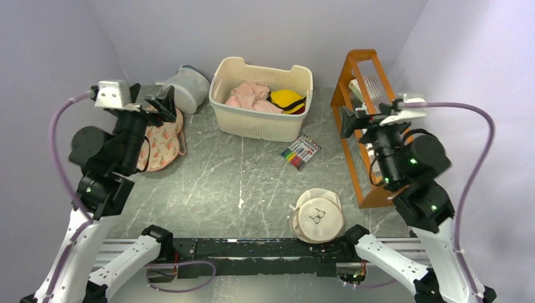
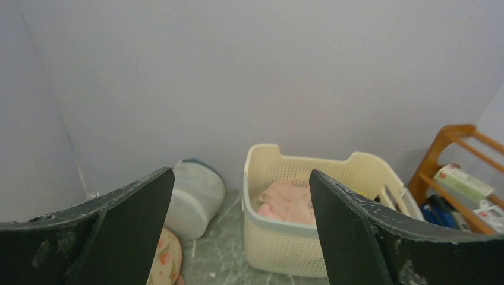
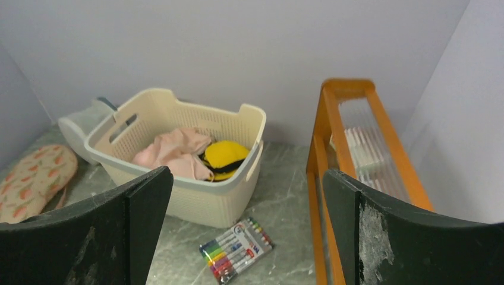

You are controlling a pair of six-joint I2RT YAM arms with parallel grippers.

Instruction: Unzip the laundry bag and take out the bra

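Laundry bag [image 1: 165,144] lies flat on the counter [image 1: 240,183] at far left, just beside the grey mesh pouch [image 1: 189,85] and half hidden under my left arm in the top view. It looks shut, but the zip pull is too small to locate. Bra isn't visible anywhere, so I judge it's inside and nothing on the task is done yet. Left claw [image 1: 159,101] hangs above the bag, fingers spread wide, holding nothing. High and open reads as a ready pose, but its camera faces the back wall and catches only the bag's edge, so I'd pitch down first. Right claw [image 1: 348,120] is raised near the orange rack [image 1: 353,161], well apart from the bag, also wide open and empty. Basket [image 1: 249,123] sits between them. Marker pack [image 1: 301,151] and round pouch [image 1: 318,216] are distractors. Likely split: one claw pins fabric, the other pulls the zip.
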